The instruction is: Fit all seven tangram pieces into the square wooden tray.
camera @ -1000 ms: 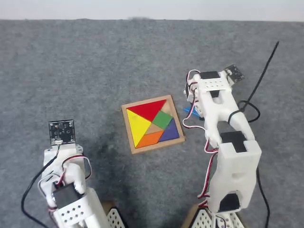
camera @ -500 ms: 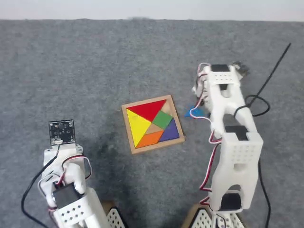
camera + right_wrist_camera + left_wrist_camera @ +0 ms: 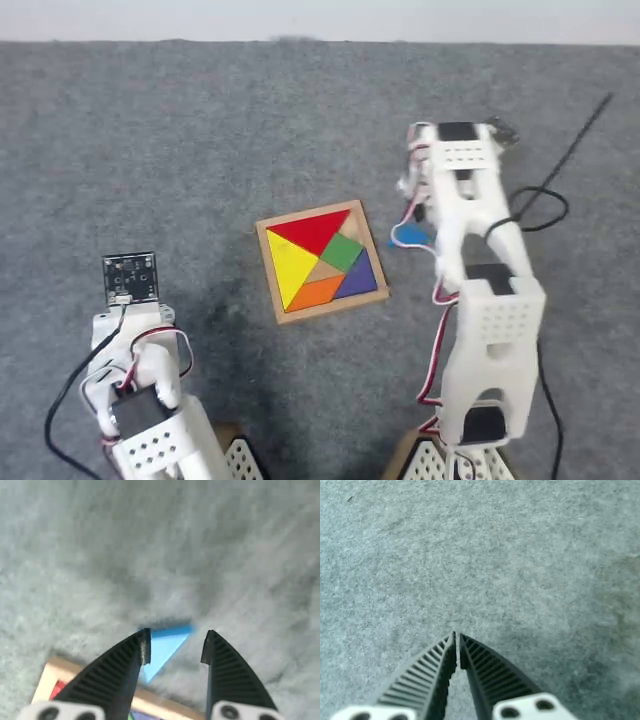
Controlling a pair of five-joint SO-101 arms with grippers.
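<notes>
The square wooden tray (image 3: 268, 238) lies mid-table and holds red, yellow, green, orange, purple and tan pieces. A blue triangle (image 3: 412, 236) lies on the carpet just right of the tray, partly under the right arm. In the right wrist view the blue triangle (image 3: 165, 641) sits on the carpet beyond the open right gripper (image 3: 176, 641), seen between its fingertips, with the tray's corner (image 3: 52, 676) beside it. My left gripper (image 3: 457, 639) is shut over bare carpet at the near left of the table.
Grey carpet covers the whole table. A black cable (image 3: 560, 165) runs from the right arm toward the far right. The left arm's body (image 3: 140, 390) stands at the near left, well away from the tray.
The right arm has swung to the right and slightly back from the tray's right edge, uncovering more of the blue triangle. The left arm has not moved.
</notes>
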